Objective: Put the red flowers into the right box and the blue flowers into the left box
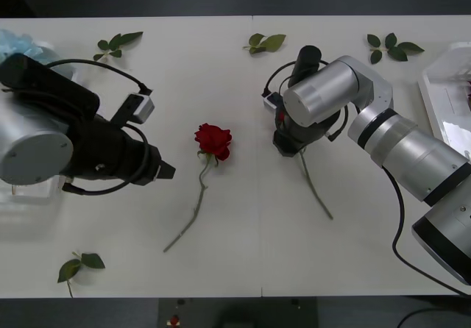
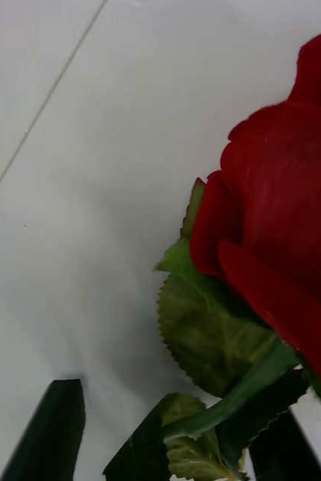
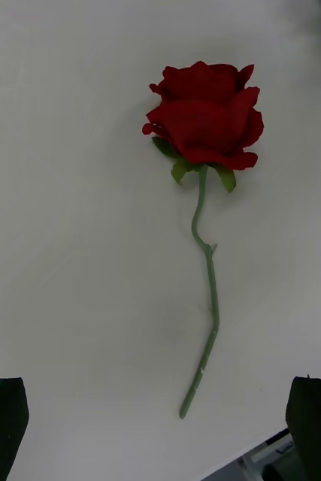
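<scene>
One red rose [image 1: 213, 140] lies mid-table, its stem running toward the front edge. My left gripper [image 1: 166, 170] hovers open just left of it, and the left wrist view looks down on the whole rose [image 3: 204, 114] ahead of the gripper [image 3: 158, 436]. A second red rose [image 2: 280, 210] lies under my right wrist [image 1: 294, 133]. Its stem [image 1: 316, 192] sticks out below the wrist. My right gripper [image 2: 168, 451] is open and low over the table, with that stem [image 2: 228, 406] between the black fingers [image 2: 51, 436]. Blue flowers [image 1: 18, 45] sit at the far left by the left box [image 1: 29, 195]. The right box [image 1: 441, 100] is at the right edge.
Loose green leaf sprigs lie at the back left [image 1: 118, 45], back middle [image 1: 266, 43], back right [image 1: 392, 47] and front left [image 1: 79, 264]. My left arm covers much of the left box. Bare table lies between the two roses and along the front.
</scene>
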